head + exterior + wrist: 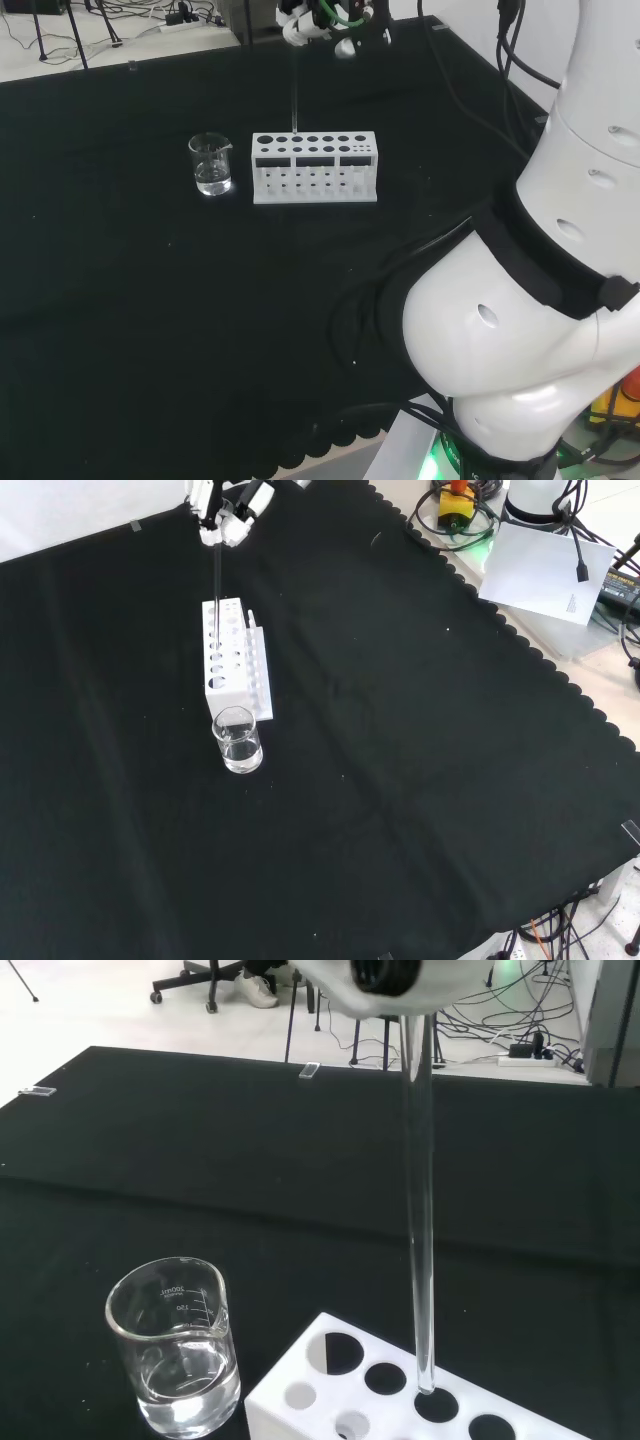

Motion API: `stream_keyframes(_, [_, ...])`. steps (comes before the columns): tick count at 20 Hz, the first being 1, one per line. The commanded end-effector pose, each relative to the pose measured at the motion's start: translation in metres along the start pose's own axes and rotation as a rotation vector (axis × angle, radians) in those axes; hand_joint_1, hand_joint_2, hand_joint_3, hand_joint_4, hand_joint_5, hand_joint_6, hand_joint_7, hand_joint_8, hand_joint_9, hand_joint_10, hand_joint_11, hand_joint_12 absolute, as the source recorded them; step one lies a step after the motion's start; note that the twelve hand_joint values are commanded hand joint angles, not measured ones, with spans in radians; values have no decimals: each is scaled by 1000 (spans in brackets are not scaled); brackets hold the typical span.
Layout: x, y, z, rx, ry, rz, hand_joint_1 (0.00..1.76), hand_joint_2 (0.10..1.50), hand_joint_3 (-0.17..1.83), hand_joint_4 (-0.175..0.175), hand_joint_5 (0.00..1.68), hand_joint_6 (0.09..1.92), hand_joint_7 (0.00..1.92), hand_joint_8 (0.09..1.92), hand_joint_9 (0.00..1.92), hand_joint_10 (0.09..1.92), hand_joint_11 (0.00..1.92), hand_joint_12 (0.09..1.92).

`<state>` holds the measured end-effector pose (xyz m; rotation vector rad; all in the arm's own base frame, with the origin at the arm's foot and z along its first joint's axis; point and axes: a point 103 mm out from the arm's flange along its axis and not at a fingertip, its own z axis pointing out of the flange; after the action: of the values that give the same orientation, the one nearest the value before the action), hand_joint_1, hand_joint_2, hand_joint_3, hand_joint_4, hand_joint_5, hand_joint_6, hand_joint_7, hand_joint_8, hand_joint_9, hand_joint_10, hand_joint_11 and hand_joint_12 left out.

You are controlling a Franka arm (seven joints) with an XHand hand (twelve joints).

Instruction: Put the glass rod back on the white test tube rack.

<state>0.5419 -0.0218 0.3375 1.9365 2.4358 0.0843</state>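
My hand (224, 518) sits at the top of the front view, fingers pinched on the upper end of the glass rod (421, 1220). The rod hangs nearly upright. In the wrist view its lower tip meets the top of the white test tube rack (314, 168), at the edge of one round hole; I can't tell if it has entered. A glass beaker (211, 164), clear liquid in the bottom, stands just beside the rack, at its 9 o'clock in the head view. Black cloth (420, 780) beneath.
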Motion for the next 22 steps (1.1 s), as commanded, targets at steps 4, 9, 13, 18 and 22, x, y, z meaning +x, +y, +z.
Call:
stream_keyframes(4, [8, 0, 4, 18, -13, 7, 1300, 1049, 7, -175, 1144, 430, 1149, 1047, 1594, 950, 1429, 1116])
stream_keyframes(9, [5, 5, 15, 24, -5, -1, 1300, 1049, 7, -175, 1144, 431, 1149, 1047, 1594, 950, 1429, 1115])
stream_keyframes(13, [-1, 8, 23, 31, 4, 3, 1300, 1049, 6, -175, 1143, 432, 1149, 1047, 1594, 950, 1430, 1116])
stream_keyframes(18, [-5, 13, 40, 50, 21, 0, 1300, 1049, 6, -175, 1143, 432, 1149, 1048, 1594, 950, 1431, 1115])
stream_keyframes(22, [-5, 16, 54, 67, 25, -12, 1300, 1049, 6, -175, 1143, 433, 1149, 1049, 1594, 950, 1430, 1115])
